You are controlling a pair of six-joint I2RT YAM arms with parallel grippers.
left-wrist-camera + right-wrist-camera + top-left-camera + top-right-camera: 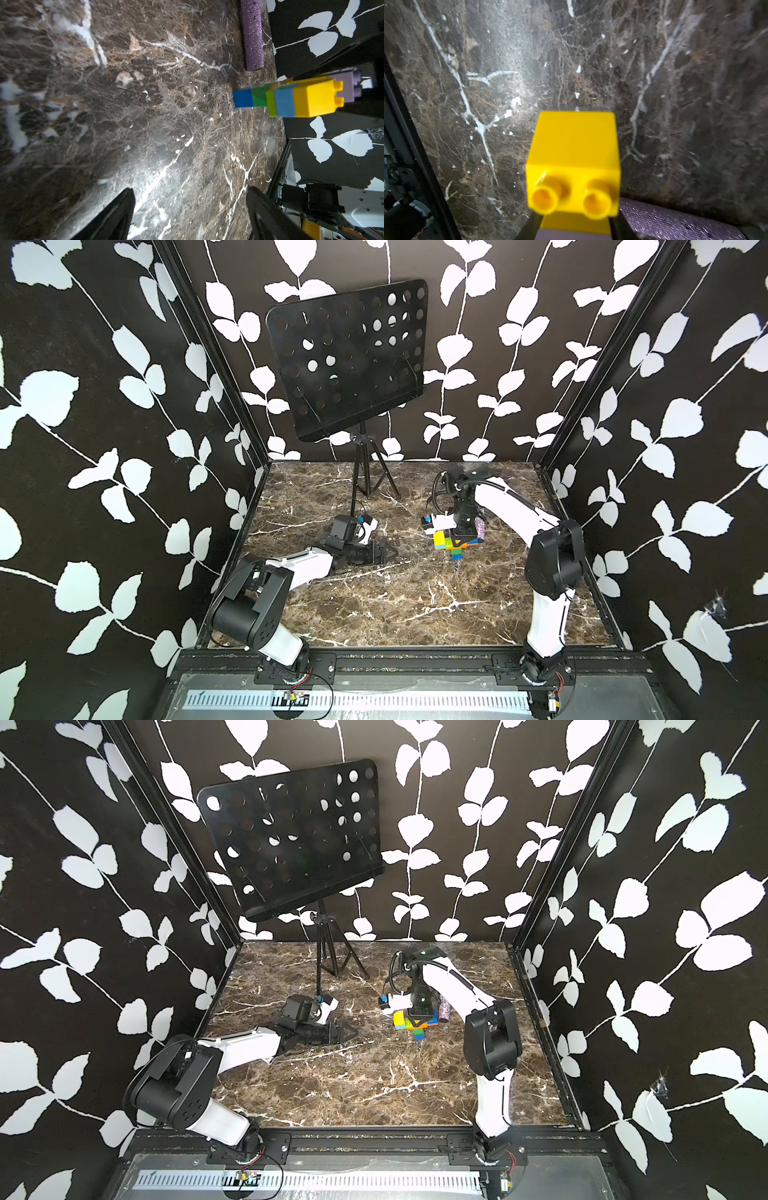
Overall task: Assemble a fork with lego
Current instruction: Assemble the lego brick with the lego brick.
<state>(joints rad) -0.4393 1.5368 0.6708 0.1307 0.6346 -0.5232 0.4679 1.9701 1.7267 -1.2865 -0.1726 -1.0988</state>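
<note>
1. The right claw is closed on the prong end of the fork.
2. The fork stands upright, blue stem end down at the desk.
3. The left claw is wide open and empty, low over the desk.

Top views look down from high up front over the whole table; wrist cams sit close, both catching the fork.
</note>
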